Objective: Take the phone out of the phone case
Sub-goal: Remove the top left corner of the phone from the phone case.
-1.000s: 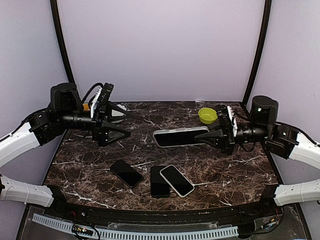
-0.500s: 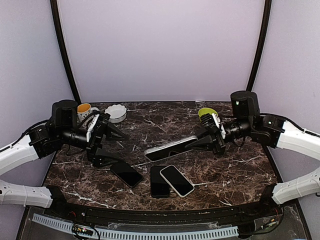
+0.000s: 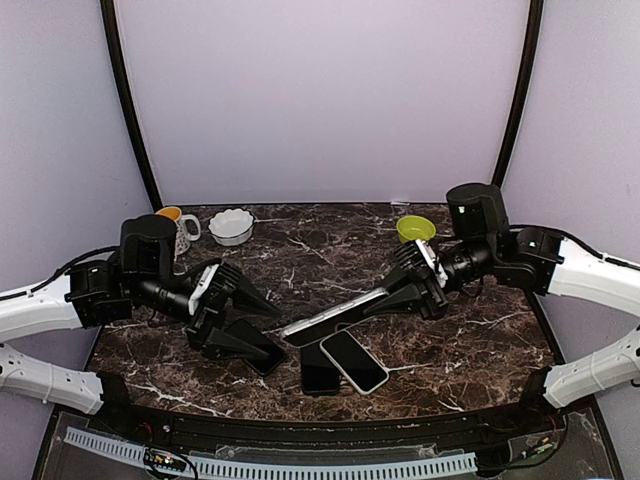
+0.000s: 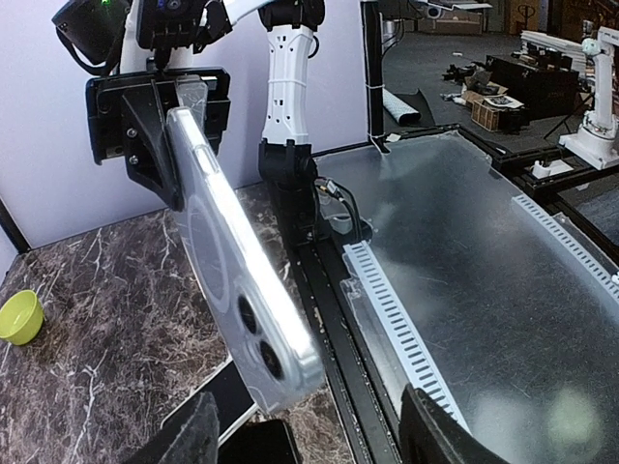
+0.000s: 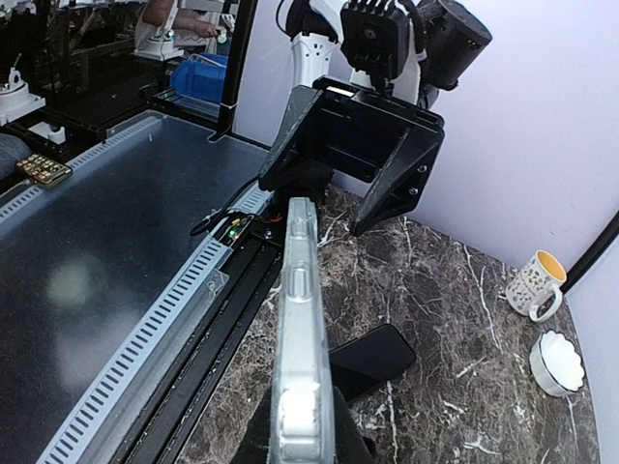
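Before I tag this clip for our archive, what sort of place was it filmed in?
Probably a robotics lab or workshop: a marble-patterned table boxed in by plain lilac walls, with cluttered workbenches and another white robot on the open floor beyond.

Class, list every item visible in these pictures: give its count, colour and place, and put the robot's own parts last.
cased phone: one, clear case, held tilted above the table's front centre
loose phones: three, dark, one pale-rimmed, flat at front centre
green bowl: one, green, back right
white bowl: one, white, back left
mug: one, white, beside the white bowl
table: one, dark marble
left tool: one, black, open, by the cased phone's free end
right tool: one, black, shut on the cased phone
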